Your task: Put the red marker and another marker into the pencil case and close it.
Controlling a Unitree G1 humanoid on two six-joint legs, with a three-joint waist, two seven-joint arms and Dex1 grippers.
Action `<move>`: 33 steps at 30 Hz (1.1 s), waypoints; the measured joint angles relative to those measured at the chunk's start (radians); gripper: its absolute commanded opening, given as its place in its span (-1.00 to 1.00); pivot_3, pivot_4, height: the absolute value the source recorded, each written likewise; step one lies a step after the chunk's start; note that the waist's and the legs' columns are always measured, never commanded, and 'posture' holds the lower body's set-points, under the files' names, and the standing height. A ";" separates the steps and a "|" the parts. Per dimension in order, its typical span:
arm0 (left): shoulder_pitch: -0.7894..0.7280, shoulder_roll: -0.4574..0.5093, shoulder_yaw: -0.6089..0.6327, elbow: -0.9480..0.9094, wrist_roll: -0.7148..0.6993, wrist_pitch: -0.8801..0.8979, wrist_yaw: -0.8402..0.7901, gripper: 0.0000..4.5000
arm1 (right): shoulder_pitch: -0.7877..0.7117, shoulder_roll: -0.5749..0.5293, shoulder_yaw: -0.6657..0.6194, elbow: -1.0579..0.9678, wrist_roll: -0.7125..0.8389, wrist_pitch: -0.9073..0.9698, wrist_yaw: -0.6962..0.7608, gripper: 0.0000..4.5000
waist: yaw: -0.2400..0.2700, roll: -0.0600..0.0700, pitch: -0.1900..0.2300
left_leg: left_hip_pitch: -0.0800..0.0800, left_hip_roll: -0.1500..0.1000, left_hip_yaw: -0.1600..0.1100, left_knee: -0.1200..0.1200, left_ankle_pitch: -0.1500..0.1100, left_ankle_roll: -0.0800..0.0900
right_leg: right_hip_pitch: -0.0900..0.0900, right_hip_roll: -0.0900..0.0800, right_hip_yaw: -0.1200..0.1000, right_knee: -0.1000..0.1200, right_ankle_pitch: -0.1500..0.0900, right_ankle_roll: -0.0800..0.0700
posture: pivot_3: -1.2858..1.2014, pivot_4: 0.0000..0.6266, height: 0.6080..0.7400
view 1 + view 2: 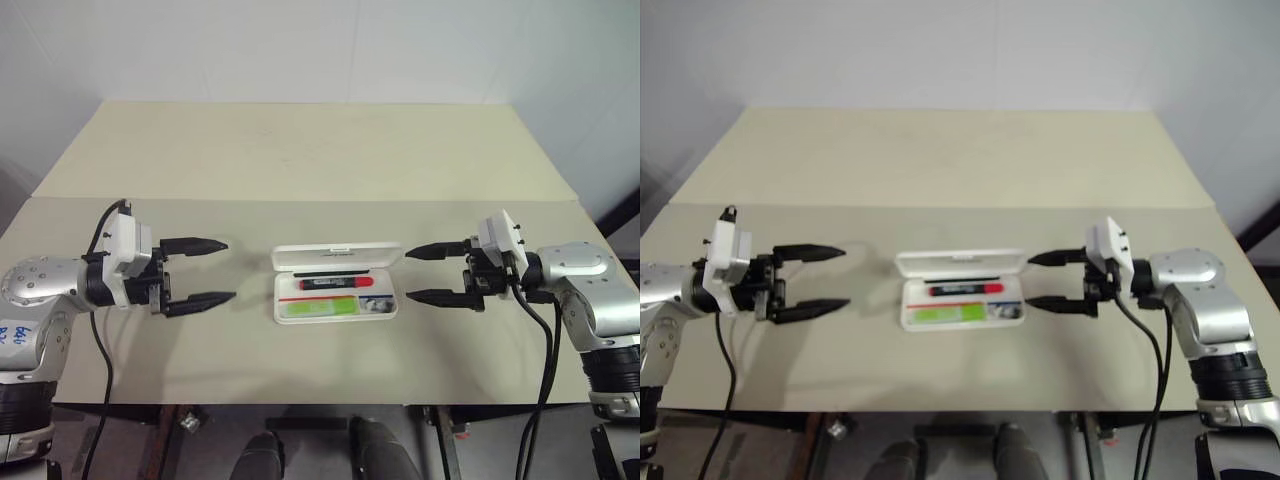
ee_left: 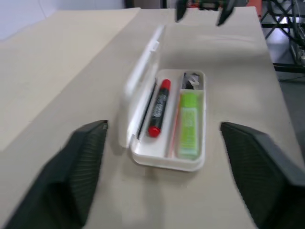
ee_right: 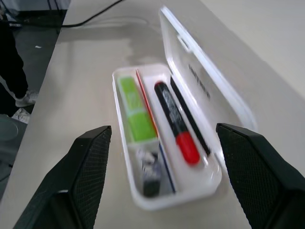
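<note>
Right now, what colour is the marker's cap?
Red, on a black barrel: the red marker lies in the open pencil case; right wrist view.

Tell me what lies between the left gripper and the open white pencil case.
Nothing: in the left eye view, bare beige table separates the left gripper from the white plastic pencil case.

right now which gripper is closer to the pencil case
Right. The right gripper sits just off the pencil case, fingertips almost at its end. The left gripper hangs farther back from the opposite end.
</note>
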 measured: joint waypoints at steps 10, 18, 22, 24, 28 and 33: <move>-0.148 -0.008 -0.061 0.190 0.067 -0.085 -0.048 -0.99 | 0.023 0.009 -0.034 -0.005 0.035 0.002 -0.025 1.00 | 0.001 0.000 0.000 | 0.000 0.000 0.000 0.001 0.000 0.000 | 0.000 0.000 0.000 0.001 0.002 0.004 | 0.03 -0.52 1.00; -0.369 -0.036 -0.136 0.499 0.170 -0.229 -0.132 -0.99 | 0.015 0.026 -0.053 -0.006 0.068 0.041 -0.082 1.00 | 0.003 0.000 0.000 | 0.000 0.000 0.000 0.001 0.000 0.000 | 0.000 0.001 0.000 0.001 0.003 0.005 | 0.03 -0.52 1.00; -0.496 -0.079 -0.180 0.719 0.247 -0.331 -0.155 -0.99 | 0.008 0.037 -0.059 -0.005 0.088 0.057 -0.099 1.00 | 0.003 0.000 0.000 | -0.001 -0.001 0.000 0.001 0.000 0.000 | 0.000 0.000 0.000 0.001 0.003 0.006 | 0.03 -0.52 1.00; -0.588 -0.116 -0.204 0.875 0.299 -0.392 -0.149 -0.99 | 0.005 0.038 -0.081 -0.004 0.113 0.073 -0.099 1.00 | 0.004 0.000 0.000 | -0.001 -0.001 0.000 0.001 0.000 0.000 | 0.000 0.000 0.000 0.001 0.004 0.007 | 0.03 -0.52 1.00; -0.714 -0.179 -0.230 1.083 0.366 -0.477 -0.160 -0.99 | 0.002 0.038 -0.131 -0.004 0.184 0.109 -0.080 1.00 | 0.006 0.000 0.000 | -0.002 -0.002 -0.001 0.001 0.000 0.001 | -0.001 0.000 0.000 0.001 0.005 0.009 | 0.03 -0.52 1.00; -0.824 -0.246 -0.239 1.229 0.412 -0.516 -0.171 -0.99 | -0.001 0.005 -0.170 0.038 0.211 0.103 -0.003 1.00 | 0.007 0.000 0.000 | -0.003 -0.002 -0.001 0.001 -0.001 0.002 | -0.001 0.000 0.000 -0.001 0.005 0.009 | 0.03 -0.52 1.00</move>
